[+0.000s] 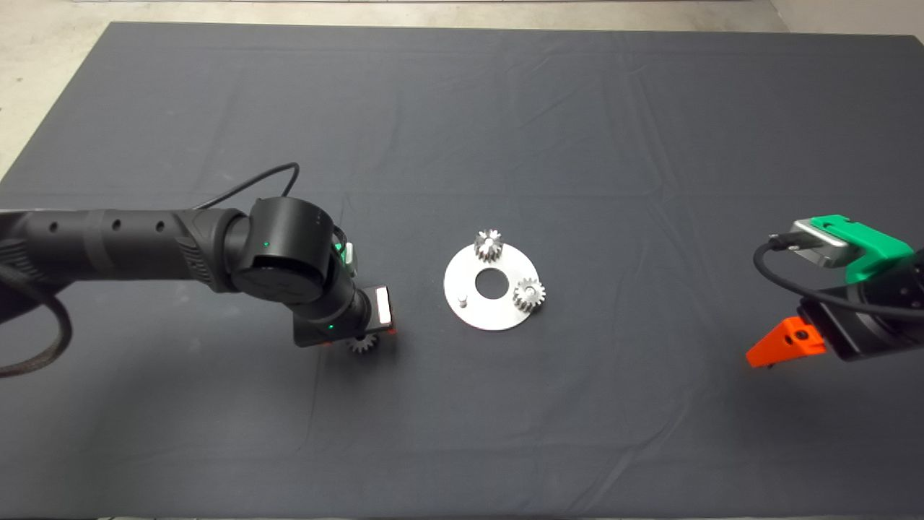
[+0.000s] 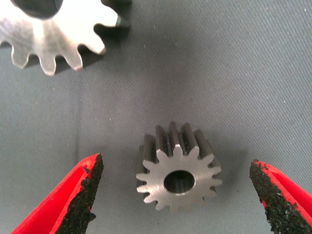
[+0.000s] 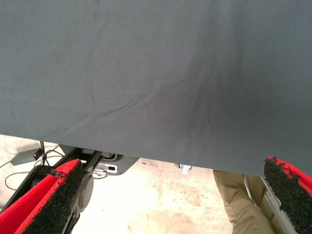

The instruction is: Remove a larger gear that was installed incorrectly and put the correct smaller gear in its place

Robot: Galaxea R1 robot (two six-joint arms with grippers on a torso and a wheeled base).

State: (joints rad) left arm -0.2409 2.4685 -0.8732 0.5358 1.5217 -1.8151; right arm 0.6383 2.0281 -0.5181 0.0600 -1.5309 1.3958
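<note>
The smaller gear (image 2: 178,178), grey steel with dark teeth, lies flat on the mat between the fingers of my left gripper (image 2: 175,163), which is open and not touching it. The head view shows this gear (image 1: 361,344) just under the left gripper (image 1: 359,338), left of the round silver plate (image 1: 491,312). The larger gear (image 2: 53,29), bright whitish-silver, lies on the mat close beside the smaller one; the arm hides it in the head view. My right gripper (image 1: 783,343) hangs open at the mat's right side, with nothing between its fingers (image 3: 53,195).
The plate carries two gears, one at its far edge (image 1: 489,245) and one at its right edge (image 1: 529,295), and a bare peg (image 1: 464,300) on its left side. Beyond the mat's edge, the right wrist view shows floor, cables and a person's leg (image 3: 239,200).
</note>
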